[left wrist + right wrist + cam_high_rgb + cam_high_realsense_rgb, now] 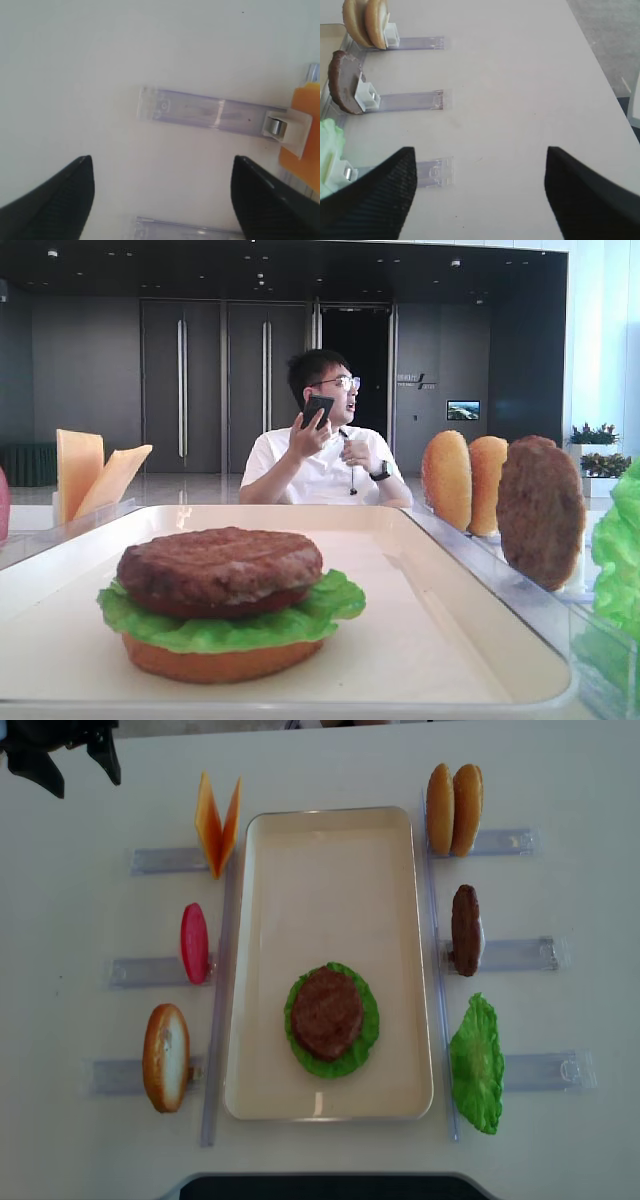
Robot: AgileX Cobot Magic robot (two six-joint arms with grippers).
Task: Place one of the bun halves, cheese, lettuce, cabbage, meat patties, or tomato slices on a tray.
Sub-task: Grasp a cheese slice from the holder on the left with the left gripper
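Note:
On the cream tray (330,850) sits a stack of bun half (215,662), lettuce (362,1042) and a meat patty (326,1012) on top. Left of the tray stand two cheese slices (212,820), a tomato slice (193,942) and a bun half (165,1057). To its right stand two bun halves (453,808), a patty (465,930) and a lettuce leaf (477,1063). My left gripper (75,772) hovers open and empty at the far left corner, left of the cheese (300,107). My right gripper (480,150) is open and empty over bare table, right of the patty (345,82).
Clear plastic racks (515,955) hold the upright pieces on both sides of the tray, and one (200,110) lies under the left gripper. A seated person (325,455) with a phone is behind the table. The table's right edge (600,65) is near the right gripper.

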